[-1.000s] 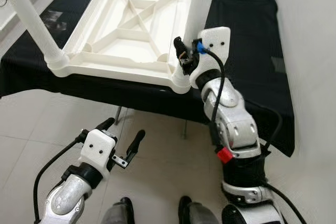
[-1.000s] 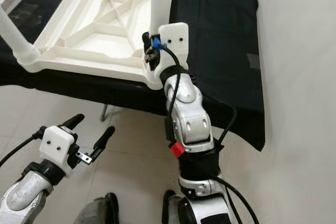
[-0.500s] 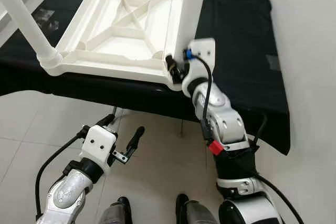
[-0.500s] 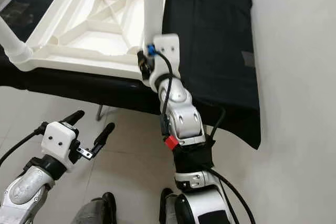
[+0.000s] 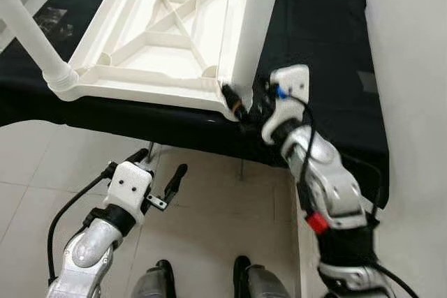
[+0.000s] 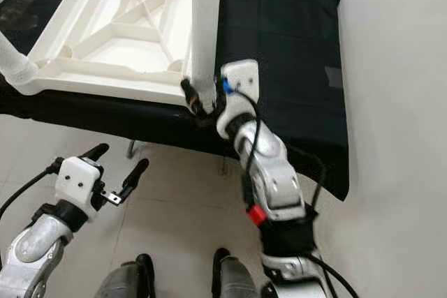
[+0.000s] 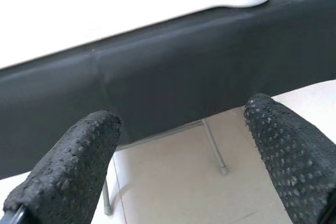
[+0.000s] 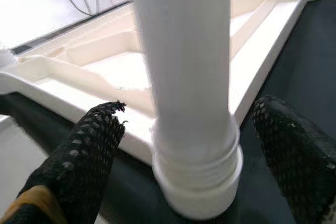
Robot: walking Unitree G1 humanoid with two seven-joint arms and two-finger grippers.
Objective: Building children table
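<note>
Between the spread black fingers [image 8: 84, 150] of the right tool [image 5: 246, 102] stands a white plastic table leg [image 8: 184, 66], upright, its ringed base seated in the near corner of an upturned white children's tabletop [image 5: 167, 40]. The fingers flank the leg's base on either side and do not visibly touch it, so this tool is open. The tabletop lies ribbed underside up on a worktop draped in black cloth [image 5: 321, 47], just ahead of the tool. A second white leg [image 5: 31, 29] rises from the tabletop's other near corner, far over to the tool's left. The left tool [image 5: 157, 176] hovers at about the worktop's height, just in front of its front edge, its fingers [image 7: 73, 166] apart and holding nothing.
</note>
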